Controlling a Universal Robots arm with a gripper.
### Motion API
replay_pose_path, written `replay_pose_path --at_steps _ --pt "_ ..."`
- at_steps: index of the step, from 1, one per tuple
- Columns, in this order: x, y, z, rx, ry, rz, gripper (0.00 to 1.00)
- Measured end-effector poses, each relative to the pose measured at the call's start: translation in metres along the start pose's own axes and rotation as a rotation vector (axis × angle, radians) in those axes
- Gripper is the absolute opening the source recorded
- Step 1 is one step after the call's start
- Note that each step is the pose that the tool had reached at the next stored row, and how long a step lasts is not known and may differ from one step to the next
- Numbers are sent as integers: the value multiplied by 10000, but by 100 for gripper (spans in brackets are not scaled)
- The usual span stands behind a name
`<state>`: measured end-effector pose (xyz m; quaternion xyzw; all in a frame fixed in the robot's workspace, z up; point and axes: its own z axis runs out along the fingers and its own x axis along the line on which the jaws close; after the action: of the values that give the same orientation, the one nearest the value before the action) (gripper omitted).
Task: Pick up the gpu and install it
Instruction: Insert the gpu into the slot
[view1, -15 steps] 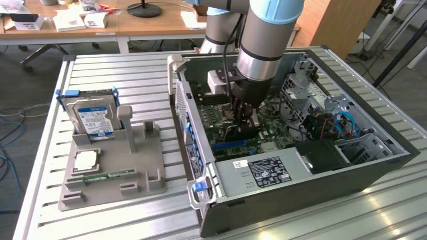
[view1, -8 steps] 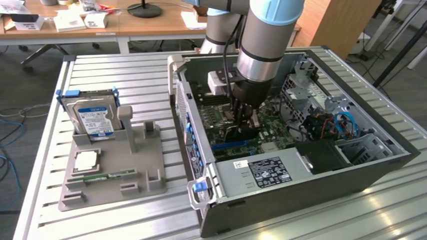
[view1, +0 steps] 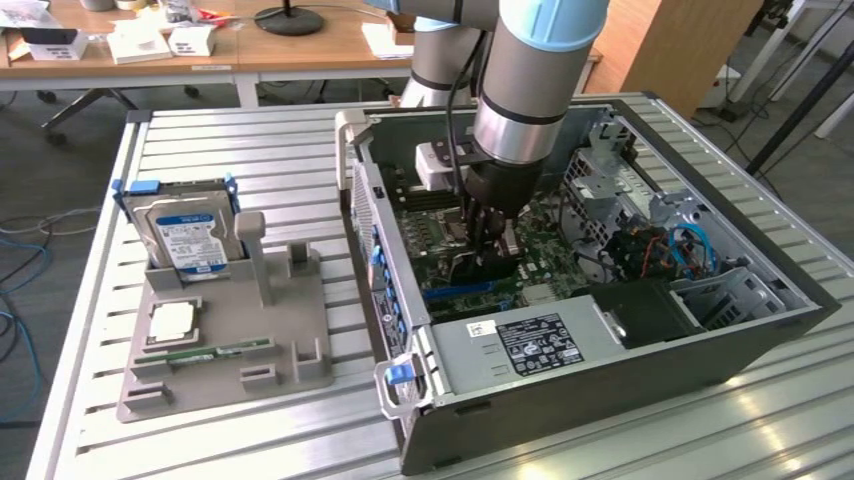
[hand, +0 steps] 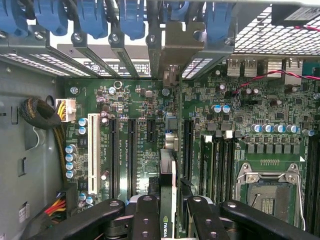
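The end effector (hand: 171, 207) is gripping the gpu (hand: 167, 170) edge-on over the motherboard (hand: 130, 95) inside the case (view1: 667, 335). In the exterior view, the hard drive (view1: 187, 235) is standing at the case's 9 o'clock.

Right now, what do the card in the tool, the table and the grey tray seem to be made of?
The card: thin rigid greenish board, edge-on, printed logo; likely circuit-board laminate. The table: silvery ribbed slats with dull sheen; probably aluminium. The tray: uniform matte grey with blocky posts; looks like plastic, perhaps printed.
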<state>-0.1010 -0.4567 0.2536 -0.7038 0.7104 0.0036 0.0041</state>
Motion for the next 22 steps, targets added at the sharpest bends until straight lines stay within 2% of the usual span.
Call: replay_pose_path --at_steps 15,20,22 --pt "0 0 1 2 6 78 26" --pt "-1 0 2 3 66 78 26" --pt "0 1 1 1 131 79 26"
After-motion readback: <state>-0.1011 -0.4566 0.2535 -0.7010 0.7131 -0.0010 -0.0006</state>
